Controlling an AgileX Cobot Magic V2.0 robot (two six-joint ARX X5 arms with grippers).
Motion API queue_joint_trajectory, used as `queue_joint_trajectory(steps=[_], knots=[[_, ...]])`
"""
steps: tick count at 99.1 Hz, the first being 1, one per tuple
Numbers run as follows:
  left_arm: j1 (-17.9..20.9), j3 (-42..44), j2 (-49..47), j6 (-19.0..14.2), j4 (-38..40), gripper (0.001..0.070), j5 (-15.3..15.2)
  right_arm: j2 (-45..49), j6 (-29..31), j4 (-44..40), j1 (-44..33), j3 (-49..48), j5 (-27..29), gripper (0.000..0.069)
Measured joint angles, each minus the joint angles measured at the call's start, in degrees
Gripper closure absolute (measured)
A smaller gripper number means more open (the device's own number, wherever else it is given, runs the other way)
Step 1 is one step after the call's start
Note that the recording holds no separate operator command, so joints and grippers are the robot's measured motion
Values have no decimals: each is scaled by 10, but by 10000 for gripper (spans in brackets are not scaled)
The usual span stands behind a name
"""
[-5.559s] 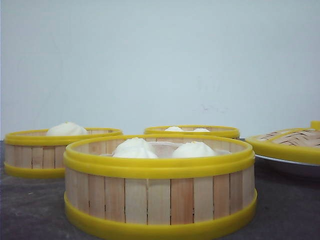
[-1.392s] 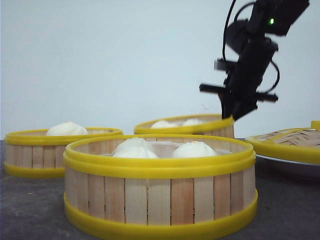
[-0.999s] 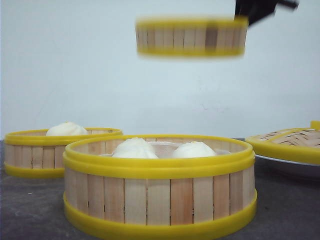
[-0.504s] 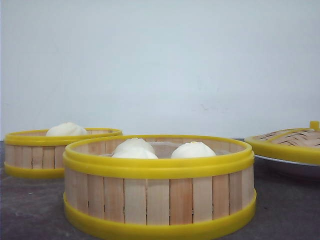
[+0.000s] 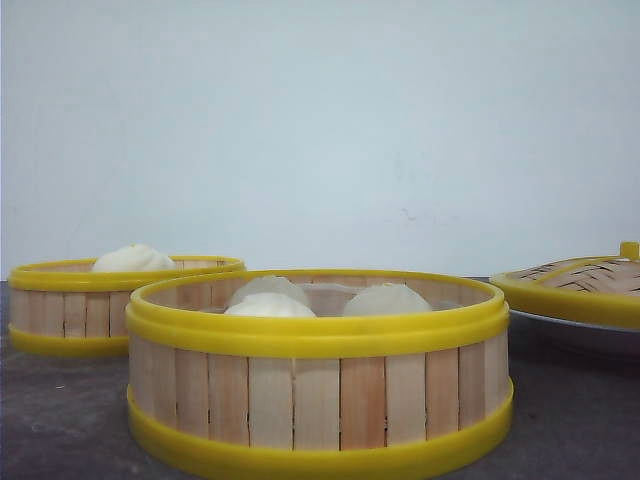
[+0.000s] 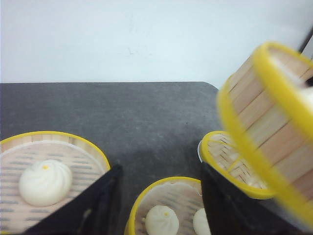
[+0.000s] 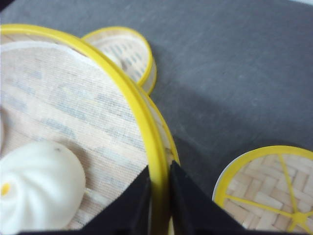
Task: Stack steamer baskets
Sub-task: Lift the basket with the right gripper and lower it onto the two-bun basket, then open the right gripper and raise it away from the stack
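Observation:
A steamer basket (image 7: pixel 73 107) with a white bun (image 7: pixel 39 181) hangs in the air. My right gripper (image 7: pixel 159 196) is shut on its yellow rim, one finger inside the wall and one outside. It shows blurred and tilted (image 6: pixel 274 122) in the left wrist view and is out of the front view. A second basket (image 5: pixel 320 380) holding three buns stands at the near centre of the table. A third basket (image 5: pixel 120 300) with one bun stands at the back left. My left gripper (image 6: pixel 161 196) hovers open above the centre basket (image 6: pixel 166 210), holding nothing.
A flat woven lid (image 5: pixel 580 280) with a yellow rim lies on a white plate (image 5: pixel 575 325) at the right. The lid (image 7: pixel 269 191) also shows below the held basket. The tabletop (image 6: pixel 146 112) is dark grey, with a white wall behind.
The right gripper took the far basket by its rim and lifted it up out of the front view. The buns in the centre basket now lie in shadow.

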Motion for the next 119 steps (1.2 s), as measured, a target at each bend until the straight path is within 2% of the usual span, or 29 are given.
queue_joint_trajectory(steps=[22,47,75,119], knots=[[0,0,0,-1,0,410,5,1,6,101,45,-124,41,656],[0,0,0,-1,0,410,5,12,28,225,57,-237,45,656],[0,0,0,-1,0,410,5,66,35,280,57,-252,44,656],[0,0,0,-1,-9,410,5,136,36,276,64,-252,39,656]])
